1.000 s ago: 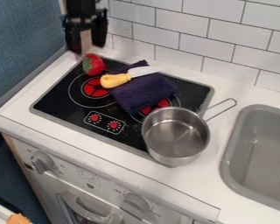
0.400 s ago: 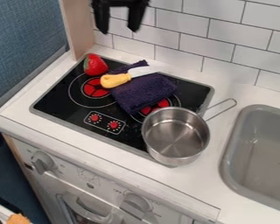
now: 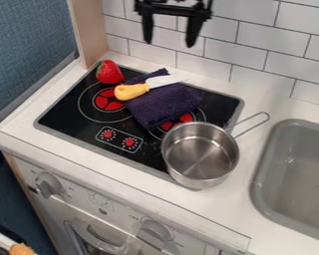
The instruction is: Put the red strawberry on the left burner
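My gripper [image 3: 169, 44] hangs at the top of the view, in front of the tiled wall, open with nothing between its fingers. Below it and to the left, the red strawberry [image 3: 109, 72] rests at the back left corner of the black stovetop. It sits just behind the left burner [image 3: 109, 100], at the rear edge of that burner's ring. The burner's red centre is uncovered.
A dark purple cloth [image 3: 163, 103] lies across the stovetop, with a yellow-handled knife [image 3: 131, 91] on it. A steel pot [image 3: 201, 155] stands at the stovetop's right, its handle toward the grey sink [image 3: 294, 174]. Tiles [image 3: 255, 60] line the back.
The gripper has moved right, away from above the strawberry, and its fingers now stand wide apart. The strawberry has shifted very slightly at the back left corner.
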Robot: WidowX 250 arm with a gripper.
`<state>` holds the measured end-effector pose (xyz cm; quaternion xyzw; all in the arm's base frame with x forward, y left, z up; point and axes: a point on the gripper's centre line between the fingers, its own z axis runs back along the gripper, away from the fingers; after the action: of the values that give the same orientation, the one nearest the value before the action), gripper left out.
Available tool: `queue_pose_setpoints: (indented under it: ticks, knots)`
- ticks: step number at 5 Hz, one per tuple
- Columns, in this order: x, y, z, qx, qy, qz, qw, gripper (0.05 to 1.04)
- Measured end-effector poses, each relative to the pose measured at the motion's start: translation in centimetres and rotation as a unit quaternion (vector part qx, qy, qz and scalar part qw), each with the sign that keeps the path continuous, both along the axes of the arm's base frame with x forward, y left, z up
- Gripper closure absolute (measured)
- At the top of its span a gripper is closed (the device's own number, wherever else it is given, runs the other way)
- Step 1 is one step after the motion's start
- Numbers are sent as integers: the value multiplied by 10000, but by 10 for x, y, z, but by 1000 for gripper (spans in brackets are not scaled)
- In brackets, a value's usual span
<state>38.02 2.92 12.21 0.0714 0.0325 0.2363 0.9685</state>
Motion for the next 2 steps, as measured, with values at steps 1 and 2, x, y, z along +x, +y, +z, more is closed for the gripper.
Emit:
queue_pose_setpoints:
  ticks: [1,2]
  knots:
    - [-3,3,-1,-37,237,-1200,9925,83]
    - [-13,11,-7,141,291,-2363,9712,83]
